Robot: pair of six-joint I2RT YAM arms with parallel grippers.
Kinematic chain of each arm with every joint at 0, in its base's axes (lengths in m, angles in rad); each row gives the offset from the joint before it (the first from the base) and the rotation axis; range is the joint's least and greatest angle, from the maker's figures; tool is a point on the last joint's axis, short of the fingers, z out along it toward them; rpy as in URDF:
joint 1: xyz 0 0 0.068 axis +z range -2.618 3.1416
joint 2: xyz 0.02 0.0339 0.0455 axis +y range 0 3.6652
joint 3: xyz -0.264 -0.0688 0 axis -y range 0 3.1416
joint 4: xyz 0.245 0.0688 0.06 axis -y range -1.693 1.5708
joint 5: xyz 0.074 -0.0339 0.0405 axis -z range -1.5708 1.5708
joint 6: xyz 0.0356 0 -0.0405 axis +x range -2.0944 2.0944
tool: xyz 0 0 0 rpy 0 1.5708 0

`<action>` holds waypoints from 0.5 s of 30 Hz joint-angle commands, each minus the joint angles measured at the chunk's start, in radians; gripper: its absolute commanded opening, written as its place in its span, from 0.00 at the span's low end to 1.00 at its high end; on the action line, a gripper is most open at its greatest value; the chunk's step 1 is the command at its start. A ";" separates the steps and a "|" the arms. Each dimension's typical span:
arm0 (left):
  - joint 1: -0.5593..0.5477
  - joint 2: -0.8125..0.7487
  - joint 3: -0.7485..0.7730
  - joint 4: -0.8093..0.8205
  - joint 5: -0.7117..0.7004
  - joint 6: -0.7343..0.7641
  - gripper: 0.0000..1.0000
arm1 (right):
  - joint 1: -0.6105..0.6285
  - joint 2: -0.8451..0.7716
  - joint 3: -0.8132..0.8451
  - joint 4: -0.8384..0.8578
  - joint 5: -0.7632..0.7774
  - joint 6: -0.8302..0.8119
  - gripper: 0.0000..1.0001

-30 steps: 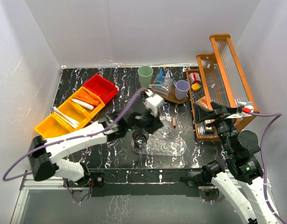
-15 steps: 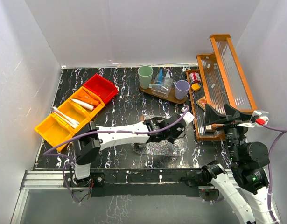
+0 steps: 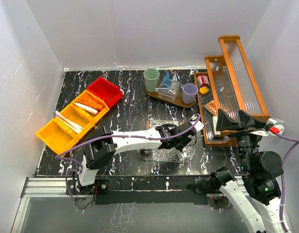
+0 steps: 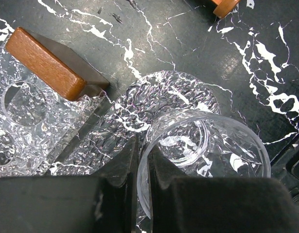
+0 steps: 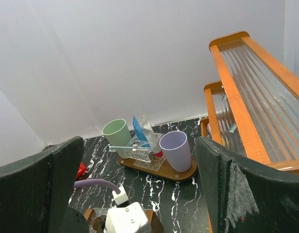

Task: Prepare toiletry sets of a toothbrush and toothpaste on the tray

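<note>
My left gripper [image 4: 143,162] is shut on the near rim of a clear glass cup [image 4: 207,145], one finger inside the wall and one outside. The cup is upright above a clear textured plate [image 4: 139,111]. In the top view this gripper [image 3: 186,140] reaches right of centre. The wooden tray [image 3: 164,96] at the back holds a green cup [image 3: 151,77], a lilac cup [image 3: 189,92], a blue tube [image 5: 138,130] and a toothbrush [image 5: 121,148] in a clear holder [image 5: 147,149]. My right gripper [image 5: 139,194] is open, raised and holding nothing.
Yellow and orange bins [image 3: 76,114] at the left, beside an empty red one, hold pale toothbrushes [image 3: 67,121] and tubes [image 3: 88,106]. An orange ribbed rack [image 3: 232,82] fills the right side. A wooden block [image 4: 44,63] edges the clear plate. A lilac cable [image 3: 125,141] runs along the left arm.
The left arm has swung from the table's centre to the right with the glass cup in its grip. The right gripper has drawn back and risen.
</note>
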 commanded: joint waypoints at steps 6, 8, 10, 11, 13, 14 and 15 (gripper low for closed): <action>0.023 0.013 0.044 0.015 0.025 -0.015 0.00 | -0.002 -0.016 0.038 -0.006 0.026 -0.029 0.98; 0.023 0.018 0.050 0.009 0.026 -0.015 0.00 | -0.002 -0.014 0.035 -0.006 0.026 -0.030 0.98; 0.024 0.022 0.050 0.008 0.023 -0.015 0.01 | -0.002 -0.013 0.032 -0.005 0.026 -0.029 0.98; 0.026 0.022 0.049 0.006 0.020 -0.014 0.02 | -0.002 -0.012 0.030 -0.004 0.024 -0.029 0.98; 0.031 0.022 0.047 0.008 0.024 -0.015 0.03 | -0.003 -0.012 0.027 -0.004 0.025 -0.029 0.98; 0.034 0.021 0.045 0.011 0.027 -0.017 0.04 | -0.002 -0.011 0.026 -0.004 0.024 -0.028 0.98; 0.036 0.020 0.042 0.015 0.031 -0.019 0.05 | -0.002 -0.012 0.025 -0.003 0.024 -0.029 0.98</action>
